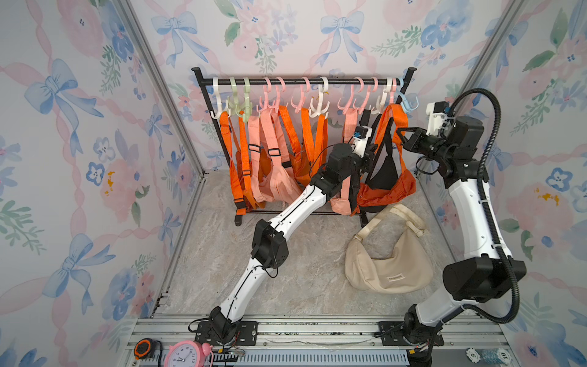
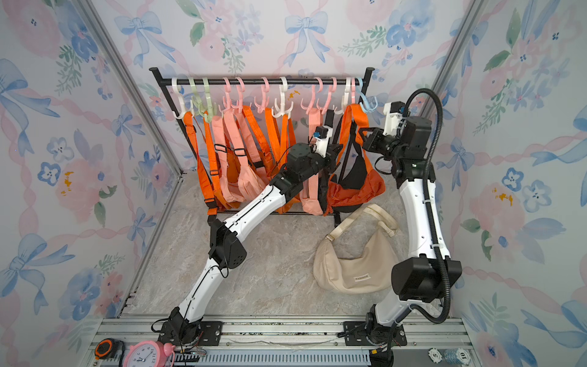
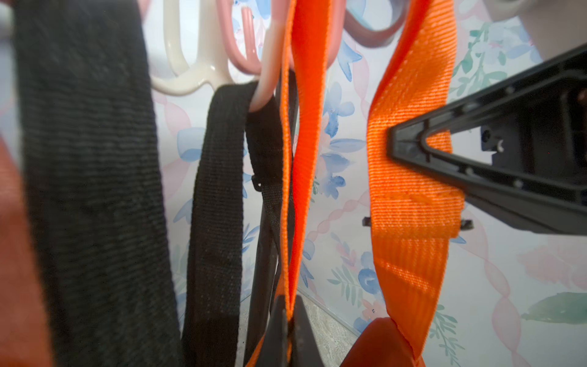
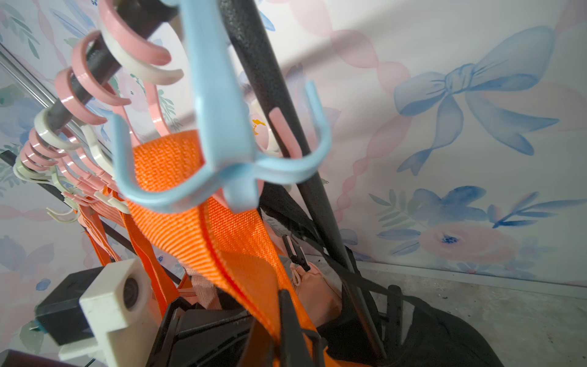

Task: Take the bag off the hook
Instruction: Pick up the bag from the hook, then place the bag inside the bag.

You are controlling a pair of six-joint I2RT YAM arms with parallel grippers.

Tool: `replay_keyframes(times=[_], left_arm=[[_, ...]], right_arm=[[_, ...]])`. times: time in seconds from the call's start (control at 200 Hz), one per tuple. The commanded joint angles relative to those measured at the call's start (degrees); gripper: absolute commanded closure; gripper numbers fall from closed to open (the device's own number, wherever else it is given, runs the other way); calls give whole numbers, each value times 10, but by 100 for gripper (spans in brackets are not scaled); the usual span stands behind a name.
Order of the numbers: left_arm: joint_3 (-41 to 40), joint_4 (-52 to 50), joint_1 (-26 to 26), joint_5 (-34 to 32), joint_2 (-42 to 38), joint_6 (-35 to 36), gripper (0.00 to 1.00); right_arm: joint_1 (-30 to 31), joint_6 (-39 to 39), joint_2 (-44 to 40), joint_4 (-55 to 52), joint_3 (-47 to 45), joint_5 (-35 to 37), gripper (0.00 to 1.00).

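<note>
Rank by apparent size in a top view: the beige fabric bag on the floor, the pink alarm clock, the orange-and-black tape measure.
1. Beige fabric bag, by far.
2. Pink round alarm clock, though cropped by the frame edge.
3. Orange-and-black tape measure.

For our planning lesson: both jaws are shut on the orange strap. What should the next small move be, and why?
Probably lift together: left gripper and right gripper each pinch the orange strap, which loops over the pink hook, so raising it should clear the prong.
</note>
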Motion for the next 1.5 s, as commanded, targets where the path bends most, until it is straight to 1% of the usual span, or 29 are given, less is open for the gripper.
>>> replay_keyframes(times=[0.0, 0.34, 0.605, 0.78, 0.925, 1.04, 1.21, 1.4, 1.495], left_arm=[[18, 1, 1, -7, -50, 17, 100], [18, -48, -10, -22, -99, 55, 100], [10, -85, -37, -46, -142, 107, 100], [-36, -89, -55, -59, -195, 133, 100], [-98, -87, -79, -92, -246, 175, 100], [-154, -81, -96, -112, -288, 187, 100], [-290, -24, -116, -131, -374, 187, 100], [-443, 45, -140, -165, -472, 194, 100], [-499, 62, -151, -172, -512, 189, 100]], right_arm=[[11, 12, -4, 1, 20, -15, 100], [23, 25, -15, 18, -4, -19, 100], [26, 22, -46, 7, -13, -11, 100], [26, 21, -94, 7, -48, 3, 100], [27, 18, -148, 5, -91, 39, 100], [26, 17, -190, -3, -121, 58, 100], [26, 18, -253, -24, -164, 84, 100], [25, 20, -341, -61, -220, 139, 100], [25, 14, -385, -90, -241, 162, 100]])
